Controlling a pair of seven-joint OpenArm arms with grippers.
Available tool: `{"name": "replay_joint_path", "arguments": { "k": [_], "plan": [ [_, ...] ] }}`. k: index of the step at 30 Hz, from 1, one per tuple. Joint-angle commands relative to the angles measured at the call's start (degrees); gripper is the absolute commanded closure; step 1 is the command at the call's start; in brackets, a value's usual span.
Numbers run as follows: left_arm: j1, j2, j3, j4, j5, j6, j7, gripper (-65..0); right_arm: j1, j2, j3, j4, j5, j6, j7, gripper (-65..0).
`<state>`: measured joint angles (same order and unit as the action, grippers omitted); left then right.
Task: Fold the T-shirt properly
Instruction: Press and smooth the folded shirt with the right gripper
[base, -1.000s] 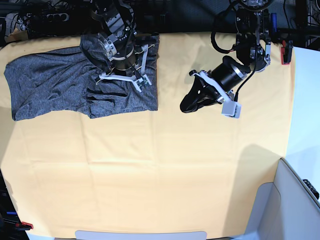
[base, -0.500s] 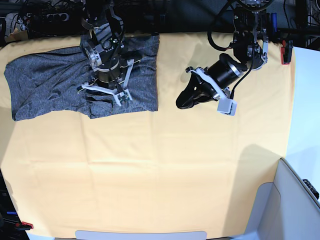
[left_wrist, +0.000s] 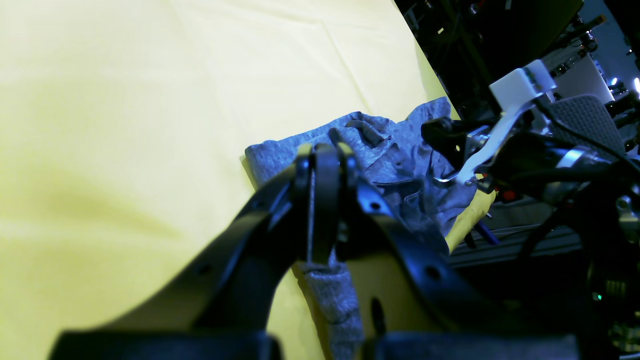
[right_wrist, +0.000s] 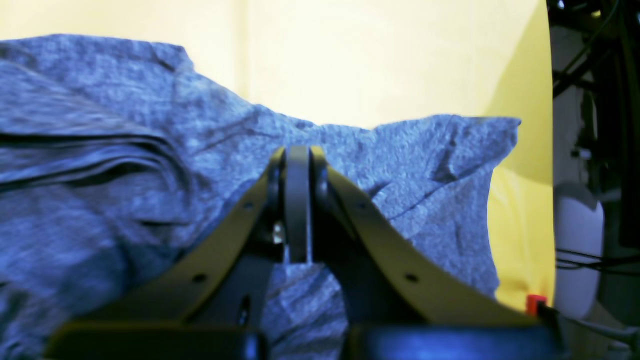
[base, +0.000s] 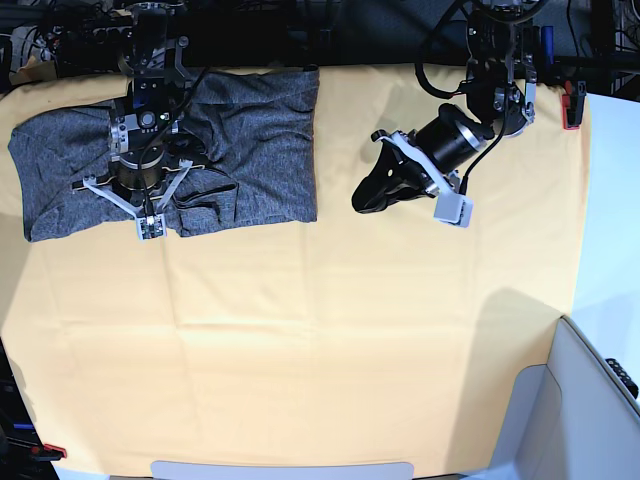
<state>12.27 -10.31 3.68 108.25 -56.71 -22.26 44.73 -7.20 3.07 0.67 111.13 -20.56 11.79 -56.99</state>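
The heathered dark grey knit T-shirt is seen at the upper left of the base frame, spread on the yellow-orange table cloth and folded only in part; rumpled layers remain, so more folds are judged to be needed. The right gripper is poised over the shirt, jaws pressed together, nothing pinched. The left gripper, right of centre, is likewise closed and empty. Open cloth is left across the lower frame; the shirt's top edge lies near the table's far edge.
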Motion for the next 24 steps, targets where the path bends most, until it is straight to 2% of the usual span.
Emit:
{"name": "replay_joint_path", "arguments": {
  "k": [1,4,11,18,24],
  "plan": [
    [-0.36,-0.11,-0.21,0.9,-1.01,-0.46,-1.43,-0.5,-0.75,-0.3,-0.27,3.11,-0.32,-0.06,1.65,0.0],
    [-0.36,-0.29,-0.21,0.81,-1.01,-0.46,-1.43,-0.5,-3.57,-1.8,-4.84,6.54,-0.32,0.3,3.5,0.0],
    [-0.36,-0.38,-0.21,0.72,-0.92,-0.46,-1.43,-0.5,-6.03,-1.88,-17.59,6.45,-0.32,0.3,4.38,0.0],
    [-0.36,-0.38,-0.21,0.72,-0.92,-0.46,-1.43,-0.5,-5.85,-2.06,-19.0,4.25,-0.32,0.3,4.2,0.0],
    [-0.36,-0.38,-0.21,0.72,-0.92,-0.46,-1.43,-0.5,-3.3,-1.71,-18.82,-2.52,-0.32,0.3,4.2,0.0]
  ]
}}
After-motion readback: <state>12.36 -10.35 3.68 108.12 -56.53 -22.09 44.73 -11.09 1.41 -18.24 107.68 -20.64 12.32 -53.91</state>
